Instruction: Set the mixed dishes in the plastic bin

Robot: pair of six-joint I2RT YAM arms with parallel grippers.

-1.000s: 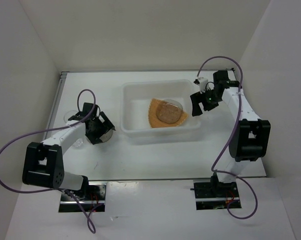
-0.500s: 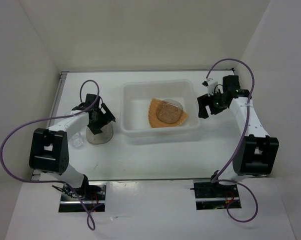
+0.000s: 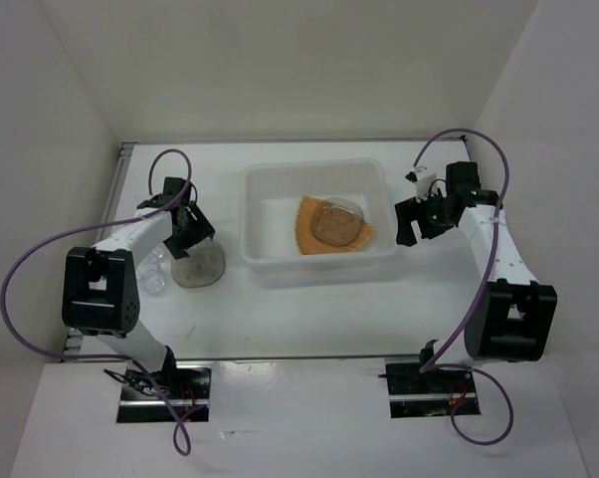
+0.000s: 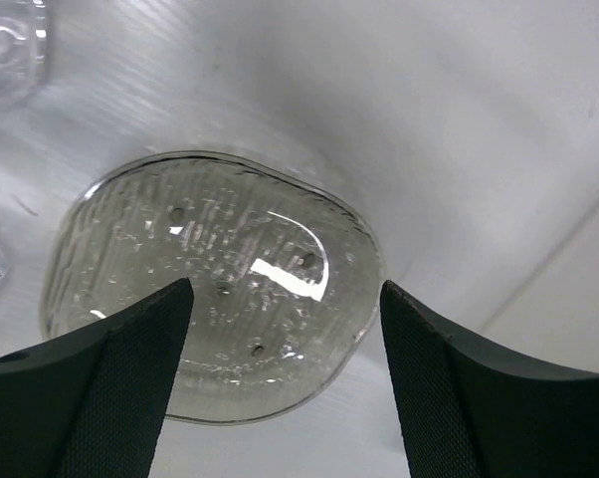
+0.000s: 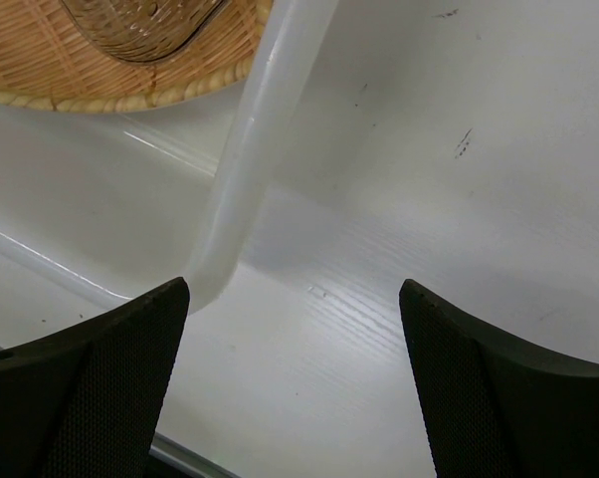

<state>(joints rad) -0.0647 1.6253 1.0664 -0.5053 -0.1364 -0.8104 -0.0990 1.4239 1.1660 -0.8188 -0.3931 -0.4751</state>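
Left gripper now farther back than a second ago, over far edge of grey dish; dish, earlier covered, now exposed from above. Right gripper shifted right, away from bin wall.

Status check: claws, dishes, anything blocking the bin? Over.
Left claw open over grey dish on table. Right claw open, empty, outside bin. Woven plate already binned. No obstruction seen.

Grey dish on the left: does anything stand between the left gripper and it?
Nothing visible does. The left gripper hangs open directly above the grey dish; the clear cup stands off to its side.
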